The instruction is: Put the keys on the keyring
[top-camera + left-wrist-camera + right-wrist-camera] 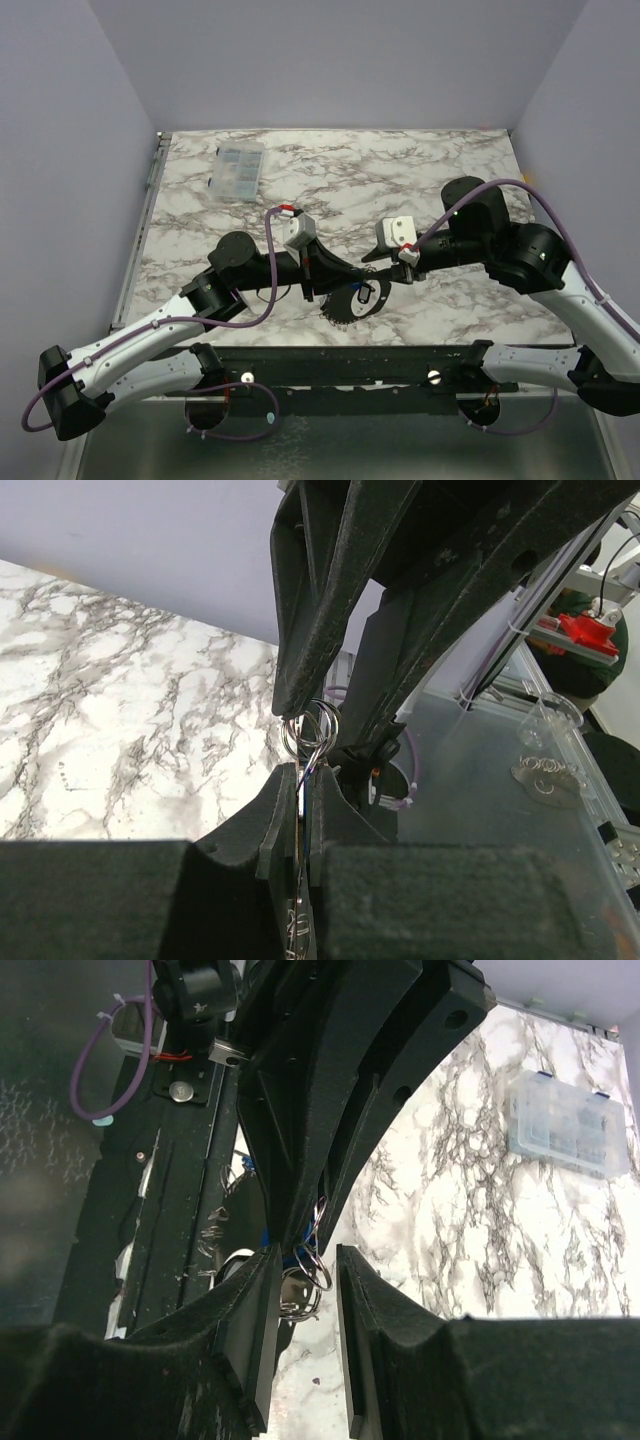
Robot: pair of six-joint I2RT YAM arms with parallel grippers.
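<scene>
Table: I see a white top with grey marble veining (450, 170).
Left arm: my left arm (150, 335) reaches in from the near left corner, its wrist over the near middle of the table.
Right arm: my right arm (590, 310) comes in from the near right and bends back, so the two wrists meet nose to nose.
Compartment box: the clear plastic compartment box (238, 170) lies flat at the far left, well apart from both arms.
Left gripper: the left gripper (302, 785) has its pads pressed together on a thin strip of metal that runs down between them.
Right gripper: the right gripper (307, 1255) has its fingers standing apart with marble showing through the gap. Its tips bracket the cluster of rings, and I cannot tell whether either pad touches them.
Keyring: I take the pinched strip for the keyring (300, 815), seen edge-on. It is held up off the table between the two wrists.
Keys: only flecks of blue show, which I take for the keys (297, 1253), at the left gripper's fingertips.
Small wire loops: small wire loops (310, 730) overlap just above the left pads.
Writing: any print on the box is too small for me to read.
</scene>
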